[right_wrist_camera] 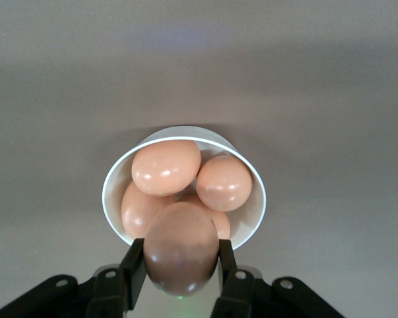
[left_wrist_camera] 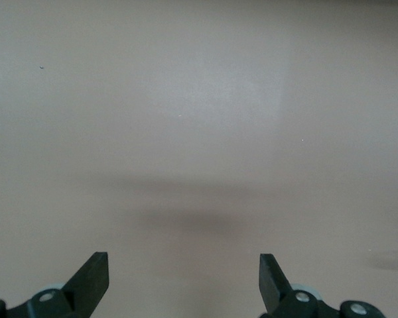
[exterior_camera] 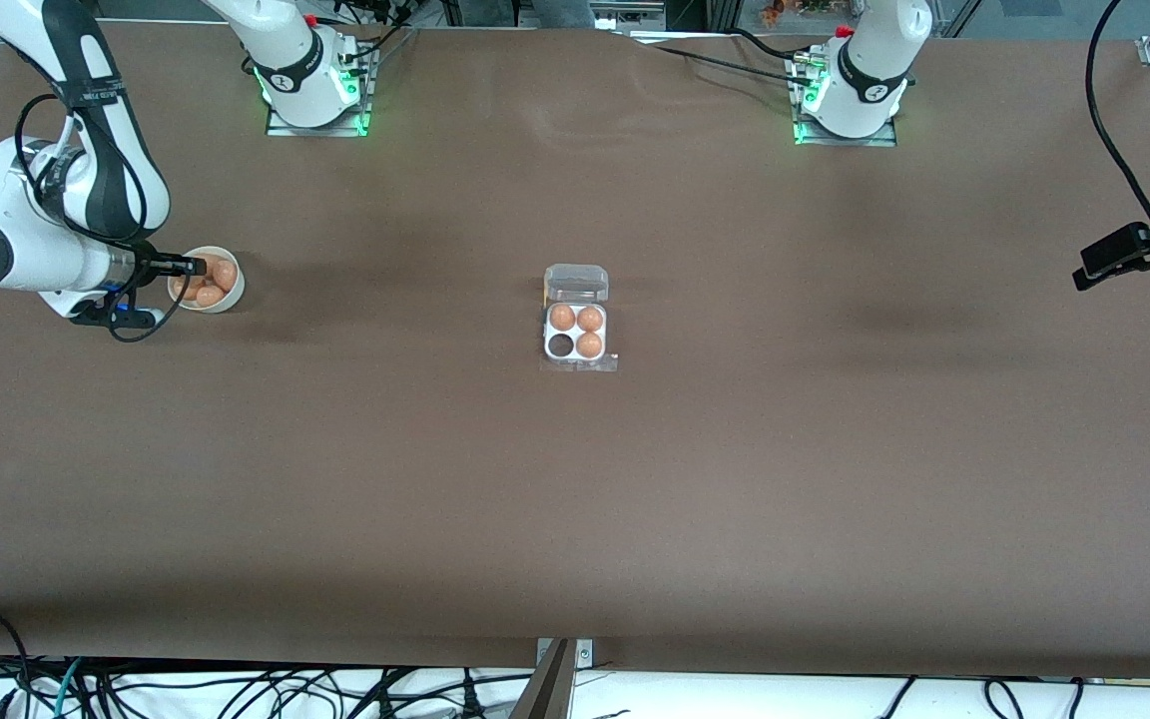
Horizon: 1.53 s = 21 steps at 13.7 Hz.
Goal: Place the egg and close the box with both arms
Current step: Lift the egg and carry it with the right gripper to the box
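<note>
Big brown bench (exterior_camera: 575,499) takes up pretty much everything here. The right arm (exterior_camera: 46,240) is bent down over its own end of the bench, and the left arm (exterior_camera: 869,70) just waits, with its base showing by the green-lit mount and its claw at the right edge of the front view.

Next down in size, the egg carton (exterior_camera: 576,318) sits about mid-bench, between the two arms' ends and well apart from everything else. Its clear lid (exterior_camera: 576,283) is flipped open, lying on the side farther from the front camera. The white tray has three brown eggs (exterior_camera: 576,318) in it and one dark empty cell (exterior_camera: 561,345), which is the nearer cell toward the right arm's end.

Then there's the round white bowl (right_wrist_camera: 116,179) at the right arm's end of the bench, with several more brown eggs (right_wrist_camera: 166,165) piled inside.

The right claw (right_wrist_camera: 181,265) is right over the bowl, and its fingers (right_wrist_camera: 134,265) are clamped on either side of a brown egg (right_wrist_camera: 181,257), so it's got one pinched just above the others.

The left claw (left_wrist_camera: 184,278) hangs over bare bench at the left arm's end, fingertips (left_wrist_camera: 93,271) spread wide with nothing between them.
</note>
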Available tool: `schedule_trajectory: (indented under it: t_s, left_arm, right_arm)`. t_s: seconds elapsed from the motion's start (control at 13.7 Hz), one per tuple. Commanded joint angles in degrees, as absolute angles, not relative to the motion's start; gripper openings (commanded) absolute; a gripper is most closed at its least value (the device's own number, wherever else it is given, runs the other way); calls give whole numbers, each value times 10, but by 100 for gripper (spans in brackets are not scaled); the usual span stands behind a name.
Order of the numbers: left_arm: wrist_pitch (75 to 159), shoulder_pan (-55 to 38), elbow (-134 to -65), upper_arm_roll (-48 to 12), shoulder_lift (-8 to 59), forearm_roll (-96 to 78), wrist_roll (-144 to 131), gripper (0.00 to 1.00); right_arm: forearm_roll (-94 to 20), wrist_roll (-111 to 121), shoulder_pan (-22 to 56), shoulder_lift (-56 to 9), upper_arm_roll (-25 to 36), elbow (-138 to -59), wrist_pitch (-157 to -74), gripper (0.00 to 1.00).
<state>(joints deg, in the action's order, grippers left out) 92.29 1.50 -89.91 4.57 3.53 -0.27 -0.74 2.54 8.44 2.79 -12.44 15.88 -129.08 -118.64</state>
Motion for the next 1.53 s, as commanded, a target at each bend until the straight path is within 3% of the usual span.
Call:
schedule_trajectory:
  t_s: [0.0, 0.29, 0.8, 1.02, 1.46]
  left_arm:
    - [915, 18, -882, 44, 41, 9, 3, 100]
    - [915, 18, -882, 44, 42, 9, 3, 100]
    - [915, 18, -882, 43, 42, 9, 3, 100]
    - [915, 18, -882, 43, 42, 9, 2, 100]
    - [915, 18, -882, 42, 41, 9, 2, 100]
  right_arm:
    - [16, 91, 30, -128, 160, -1276, -1174, 32]
    - [15, 90, 39, -142, 159, -1237, -1148, 32]
    - [-18, 16, 133, -176, 159, -1099, -1019, 28]
    - [-72, -43, 187, -213, 159, -1028, -974, 28]
    - [-196, -249, 317, -322, 159, -893, -975, 28]
